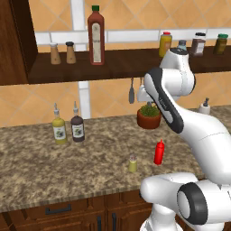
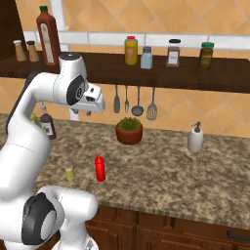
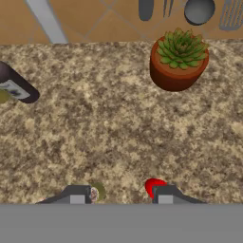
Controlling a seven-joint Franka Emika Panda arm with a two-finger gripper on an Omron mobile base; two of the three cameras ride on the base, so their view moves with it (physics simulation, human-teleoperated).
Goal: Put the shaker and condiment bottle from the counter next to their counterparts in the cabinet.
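Hand view, left to right. A dark bottle (image 3: 18, 88) lies far beyond the left finger. The shaker (image 3: 96, 191) stands on the counter (image 3: 109, 128) far below the left fingertip (image 3: 77, 195). The gripper (image 3: 121, 197) is empty, fingers spread. The condiment bottle (image 3: 154, 186) stands far below the right fingertip's edge. A potted plant (image 3: 178, 59) stands well beyond it. The tiled wall runs above.

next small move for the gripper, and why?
Probably descend toward the shaker, centring on it first. The gripper hangs open high above the counter, holding nothing. In the hand view the shaker sits by one fingertip and the condiment bottle by the other, so neither is centred between the fingers.
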